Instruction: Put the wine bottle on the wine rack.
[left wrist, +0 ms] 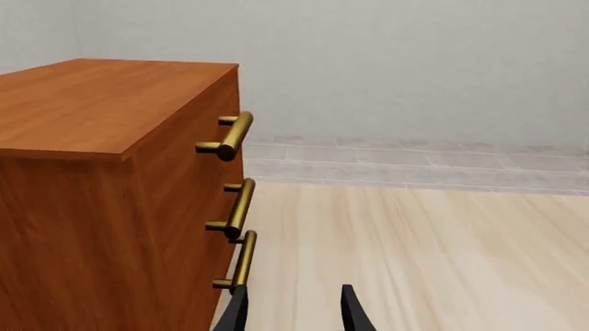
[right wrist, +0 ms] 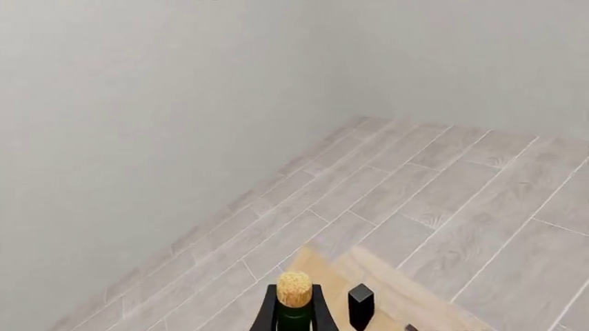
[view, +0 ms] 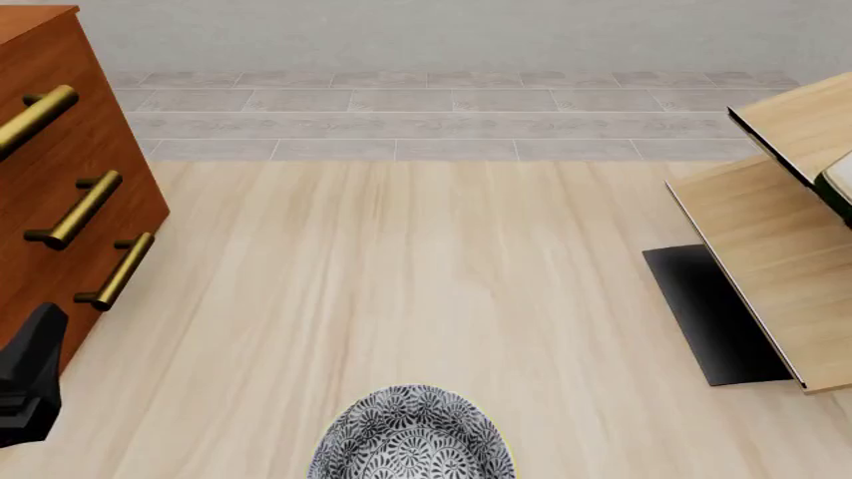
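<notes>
The wine bottle shows in the right wrist view by its tan cork [right wrist: 294,288] and dark green neck [right wrist: 294,316], which stand between my right gripper's [right wrist: 318,298] fingers. One finger [right wrist: 361,303] stands a little apart from the neck, and the grip lies below the picture's edge. In the front view only a sliver of the white label and green glass [view: 840,183] shows at the right edge, over the pale-wood wine rack [view: 765,249]. A pale panel of the rack [right wrist: 391,286] lies just beyond the cork. My left gripper [left wrist: 294,307] is open and empty beside the cabinet.
A reddish-brown cabinet [view: 54,150] with brass handles [left wrist: 234,134] stands at the table's left, close to my left arm [view: 30,379]. A patterned grey bowl [view: 413,439] sits at the front middle. The rack's black base [view: 705,309] lies on the table at the right.
</notes>
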Motion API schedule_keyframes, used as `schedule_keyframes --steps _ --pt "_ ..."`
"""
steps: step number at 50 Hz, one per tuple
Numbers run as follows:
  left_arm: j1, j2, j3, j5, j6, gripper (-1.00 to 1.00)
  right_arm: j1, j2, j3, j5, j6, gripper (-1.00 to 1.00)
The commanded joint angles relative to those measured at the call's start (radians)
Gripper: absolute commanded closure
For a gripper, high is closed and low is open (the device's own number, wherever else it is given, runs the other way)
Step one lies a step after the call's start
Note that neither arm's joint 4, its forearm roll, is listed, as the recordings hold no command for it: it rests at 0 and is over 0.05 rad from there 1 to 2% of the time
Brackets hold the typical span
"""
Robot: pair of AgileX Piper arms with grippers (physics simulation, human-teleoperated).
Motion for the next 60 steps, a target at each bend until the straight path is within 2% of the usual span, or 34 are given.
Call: schedule_keyframes --steps 1,30,60 --pt "-0.002 -0.002 0.000 0.004 0.003 -1.00 -0.032 0.060 -0.001 -0.021 0.009 1.00" --pt "0.003 0.002 0.000 0.003 0.009 -1.00 -0.081 0.145 -0.067 -0.026 0.032 1.00" --pt "0.006 0.001 0.000 0.005 0.010 -1.00 -0.114 0.177 0.002 -0.085 0.059 1.00"
